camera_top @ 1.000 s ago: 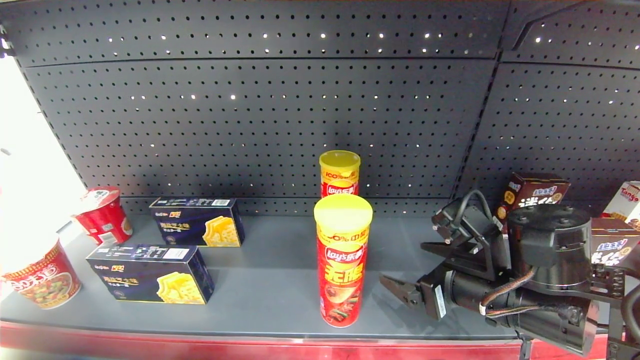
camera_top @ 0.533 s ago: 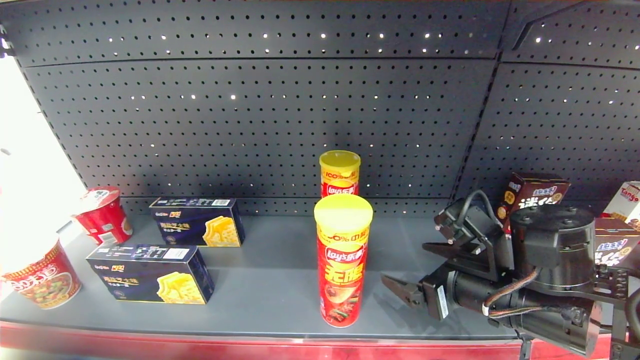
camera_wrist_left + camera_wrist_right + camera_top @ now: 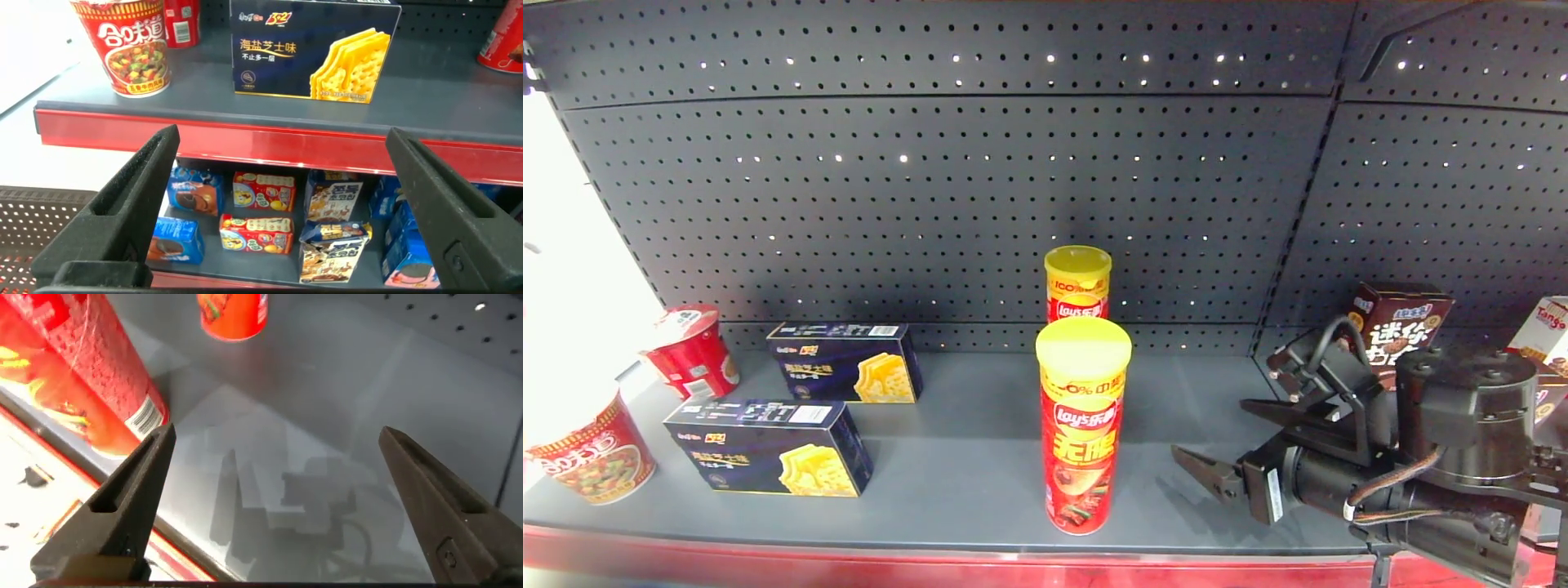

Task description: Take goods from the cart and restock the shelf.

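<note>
- The right gripper (image 3: 1213, 429) is wide open and holds nothing. It hangs low over the shelf (image 3: 964, 457), with its fingers pointing to the left.
- In the right wrist view, bare grey shelf floor lies between the fingers of this gripper (image 3: 274, 498).
- The front can (image 3: 1082, 425) stands upright just left of the fingertips, not touching them. It is close to the red edge (image 3: 931, 563) of the shelf.
- The back can (image 3: 1077, 283) stands upright straight behind the front can, near the back wall (image 3: 931, 204). Open floor lies between the two cans.
- A brown box (image 3: 1401, 322) stands at the back wall, behind the right arm.
- Left of the cans there is a stretch of free floor. After it come the near box (image 3: 768, 445) and the far box (image 3: 845, 362), one behind the other and apart.
- At the left end of the shelf stand the front cup (image 3: 584, 445) and the back cup (image 3: 690, 351).
- The left gripper (image 3: 282, 139) is also wide open and empty. It faces the red edge from outside the shelf, lower than the near box and the front cup.
- Packets (image 3: 253, 233) lie on a lower shelf under the red edge.
</note>
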Robot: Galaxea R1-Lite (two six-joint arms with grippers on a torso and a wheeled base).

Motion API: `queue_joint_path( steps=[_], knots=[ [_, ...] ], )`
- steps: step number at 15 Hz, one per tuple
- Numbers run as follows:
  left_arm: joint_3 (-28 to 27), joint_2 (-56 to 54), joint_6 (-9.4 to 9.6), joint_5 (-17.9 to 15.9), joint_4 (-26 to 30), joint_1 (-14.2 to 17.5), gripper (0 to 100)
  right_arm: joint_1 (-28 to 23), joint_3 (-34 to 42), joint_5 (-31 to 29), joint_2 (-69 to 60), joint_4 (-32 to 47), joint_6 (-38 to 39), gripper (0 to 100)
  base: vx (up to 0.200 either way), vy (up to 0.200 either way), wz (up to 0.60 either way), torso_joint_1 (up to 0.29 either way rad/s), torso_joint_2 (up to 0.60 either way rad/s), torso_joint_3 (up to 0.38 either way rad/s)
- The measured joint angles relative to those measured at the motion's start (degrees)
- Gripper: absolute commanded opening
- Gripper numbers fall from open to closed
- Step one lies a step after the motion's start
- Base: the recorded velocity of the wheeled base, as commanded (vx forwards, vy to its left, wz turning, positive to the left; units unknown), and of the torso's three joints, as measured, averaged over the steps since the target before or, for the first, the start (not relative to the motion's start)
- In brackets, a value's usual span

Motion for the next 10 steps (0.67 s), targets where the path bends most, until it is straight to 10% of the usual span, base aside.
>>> queue_joint_path(
  steps=[10],
  knots=[
    [0.0, 0.0, 0.4, -0.98, 0.02, 0.0, 100, -2.9, 2.08, 0.0, -10.23, 2.65, -1.1, 100, 0.0, 0.0, 0.0, 0.0, 0.0, 0.0]
  ],
)
